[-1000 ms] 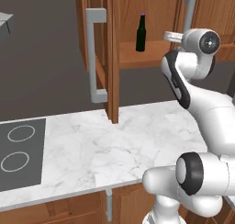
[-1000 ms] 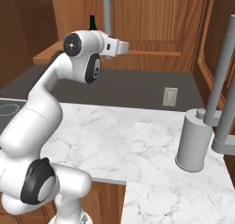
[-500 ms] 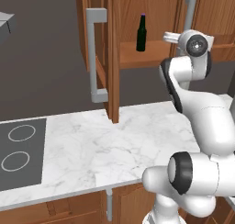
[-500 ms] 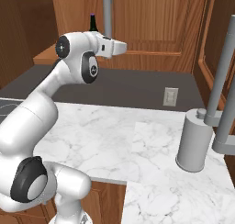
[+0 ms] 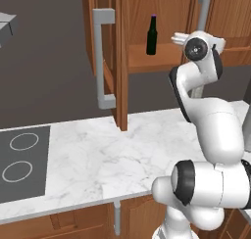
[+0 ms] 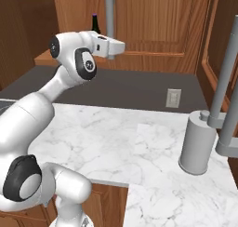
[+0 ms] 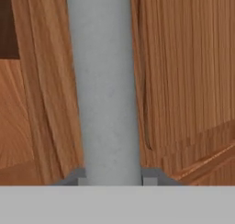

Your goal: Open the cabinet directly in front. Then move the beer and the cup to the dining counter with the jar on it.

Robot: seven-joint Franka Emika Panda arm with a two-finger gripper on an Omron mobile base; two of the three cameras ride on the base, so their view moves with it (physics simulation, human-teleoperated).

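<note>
The cabinet (image 5: 162,8) hangs ahead with its left door (image 5: 122,61) swung open. Inside, the dark beer (image 5: 152,35) stands upright on the shelf; its top also peeks over my arm (image 6: 95,22). My gripper (image 6: 116,47) is at the right door's grey bar handle (image 6: 110,12). In the hand view the gripper (image 7: 112,177) has that handle (image 7: 108,81) between its fingertips (image 7: 78,178), one on each side and touching, so it is shut on the bar. The right door (image 7: 183,81) looks nearly closed. The cup, the jar and the dining counter are out of view.
Below the cabinet runs a marble worktop (image 5: 98,155) with a cooktop (image 5: 22,159) at its left. A tall grey canister (image 6: 197,144) stands on the worktop at the right, next to grey bars (image 6: 225,86) at the frame edge. A wall socket (image 6: 173,98) sits behind.
The arm's elbow and shoulder have swung a little to the left while the hand stays at the right door's handle. The door and the beer have not visibly moved.
</note>
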